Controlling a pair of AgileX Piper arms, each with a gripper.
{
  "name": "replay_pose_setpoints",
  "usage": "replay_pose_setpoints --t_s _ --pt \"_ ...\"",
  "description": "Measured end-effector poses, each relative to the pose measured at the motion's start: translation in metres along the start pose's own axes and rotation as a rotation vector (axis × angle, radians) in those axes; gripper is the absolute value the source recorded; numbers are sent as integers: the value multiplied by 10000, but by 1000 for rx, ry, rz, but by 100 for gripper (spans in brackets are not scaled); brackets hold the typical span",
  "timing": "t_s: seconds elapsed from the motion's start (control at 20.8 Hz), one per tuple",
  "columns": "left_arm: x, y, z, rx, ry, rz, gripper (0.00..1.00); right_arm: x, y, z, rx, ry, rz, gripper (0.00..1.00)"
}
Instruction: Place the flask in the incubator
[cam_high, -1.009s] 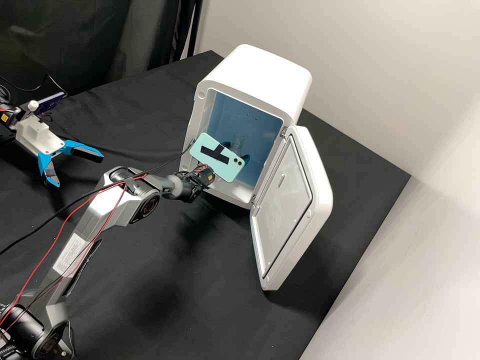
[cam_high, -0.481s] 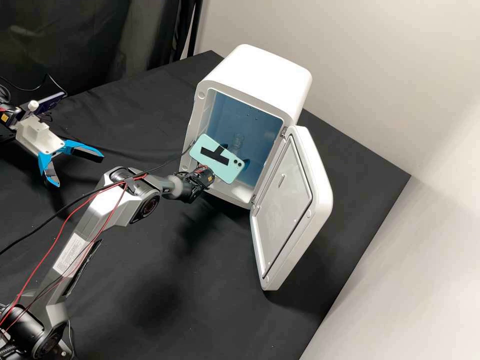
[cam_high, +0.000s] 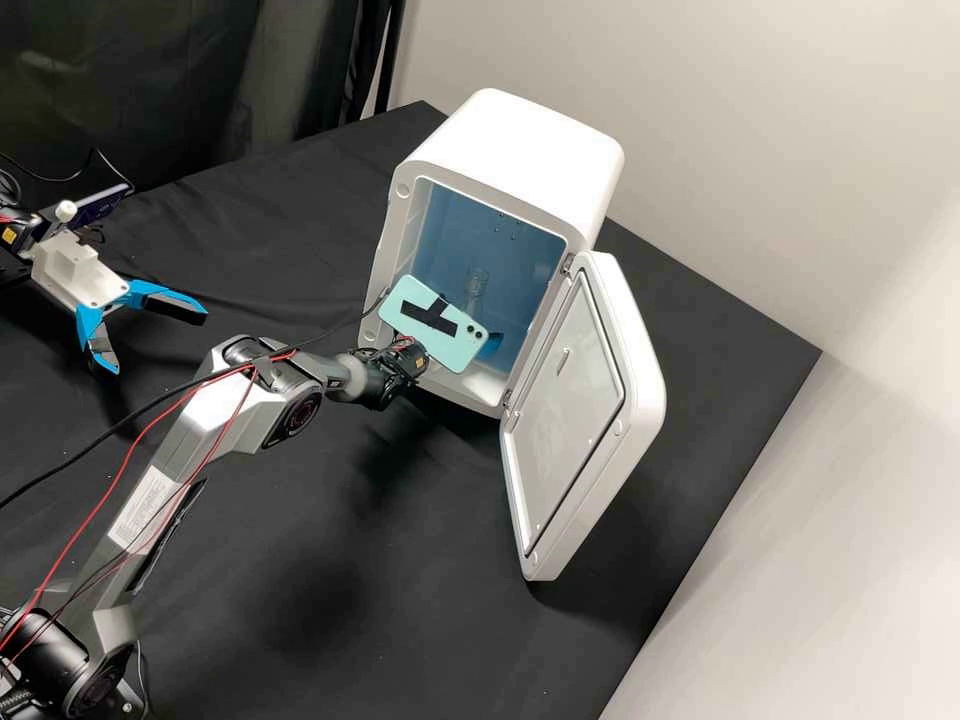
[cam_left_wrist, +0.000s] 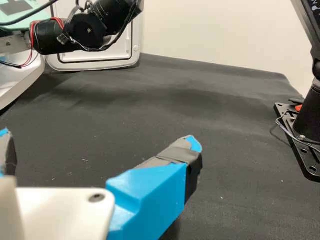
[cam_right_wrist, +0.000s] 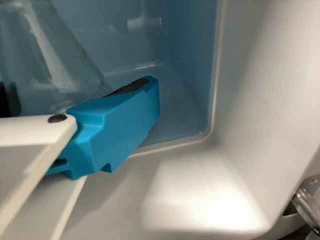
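there, inside the blue hollow of the white incubator (cam_high: 520, 150), a clear flask (cam_high: 478, 285), upright and behind the sill, neck toward the roof; door (cam_high: 585, 420) swung wide open to one side, over the black bench (cam_high: 400, 560); right arm (cam_high: 250, 400) stretched from the near edge of the bench to the opening, wrist at the sill, a teal phone (cam_high: 437, 322) with black tape strapped on top and hiding the hand from above; seen from that wrist, right gripper (cam_right_wrist: 75, 92) within the hollow, spread open and clamping nothing, the sloping glass of the flask between its two sides, one blue finger (cam_right_wrist: 117, 122) just beside the glass, dark pad turned toward it; left gripper (cam_high: 150, 338) well apart at the far left of the bench, likewise open and empty, blue tips splayed, hanging low above the cloth; from the left wrist, the foot of the door and the dark wrist of the right arm near each other across the bench.
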Motion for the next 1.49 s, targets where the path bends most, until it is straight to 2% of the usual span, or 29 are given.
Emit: replay_pose_setpoints --t_s 0.14,0.34,0.53,1.49 --pt "1 -1 2 0 -1 0 100 0 4 7 -4 0 -3 100" --pt "0 2 4 2 -2 1 100 0 23 26 9 -3 0 100" --pt "0 2 4 2 -2 1 100 0 17 20 2 3 -6 100" --pt "0 2 4 2 -2 1 100 -10 -3 39 7 -2 -12 100"
